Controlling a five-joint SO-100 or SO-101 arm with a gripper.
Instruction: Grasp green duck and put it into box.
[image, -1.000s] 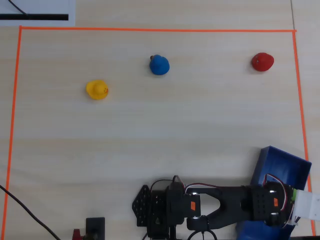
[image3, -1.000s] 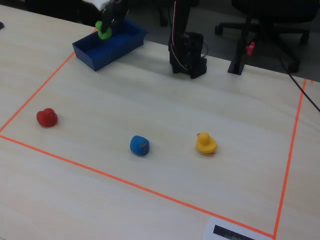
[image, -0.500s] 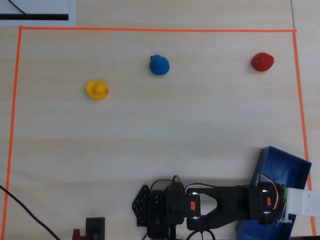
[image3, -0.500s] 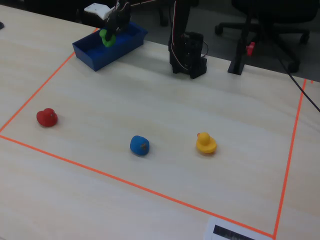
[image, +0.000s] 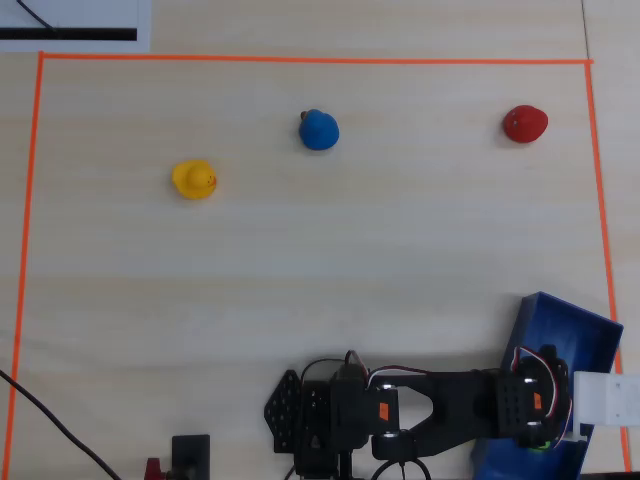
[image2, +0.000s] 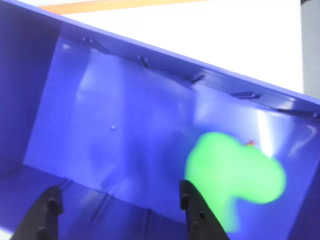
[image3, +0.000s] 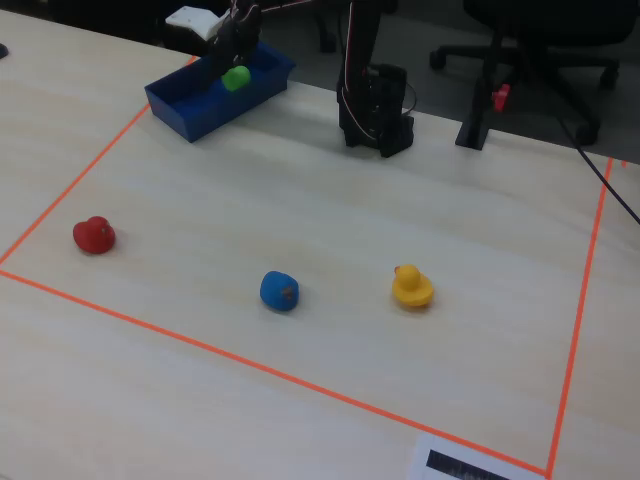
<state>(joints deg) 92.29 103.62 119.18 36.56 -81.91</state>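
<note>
The green duck (image2: 235, 172) is a blurred lime shape inside the blue box (image2: 125, 115), just right of my right finger and not between the jaws. My gripper (image2: 117, 192) is open and empty, hanging over the box's inside. In the fixed view the green duck (image3: 236, 77) shows in the box (image3: 190, 105) at the upper left, right under the gripper (image3: 232, 55). In the overhead view the box (image: 560, 320) is at the bottom right with my arm's wrist over it, and only a sliver of green (image: 540, 443) shows.
A yellow duck (image: 194, 180), a blue duck (image: 318, 130) and a red duck (image: 524, 123) sit apart on the far side of the wooden table, inside an orange tape border (image: 300, 59). The arm's base (image: 330, 410) stands at the near edge.
</note>
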